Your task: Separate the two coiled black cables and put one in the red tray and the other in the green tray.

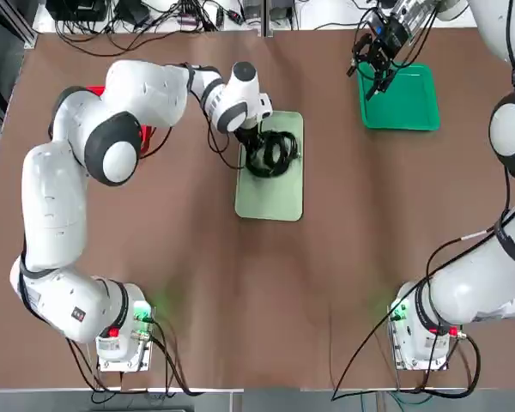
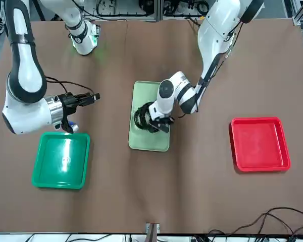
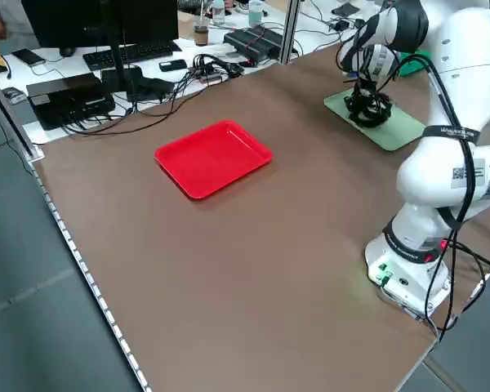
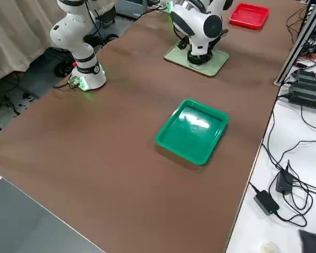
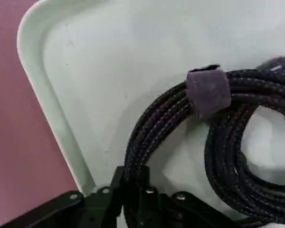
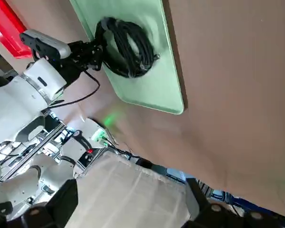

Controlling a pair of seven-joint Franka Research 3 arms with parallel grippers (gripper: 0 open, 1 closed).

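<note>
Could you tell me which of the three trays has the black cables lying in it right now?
The pale green oblong tray in the middle of the table: both coiled cables lie on it. The red tray and the dark green tray hold nothing.

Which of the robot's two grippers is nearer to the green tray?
Right. The right gripper hovers by the green tray's edge, empty; the left gripper is over at the pale tray, gripping the coiled cables.

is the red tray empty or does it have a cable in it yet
Empty. The red tray shows only bare red floor; the cables lie on the pale green tray.
</note>
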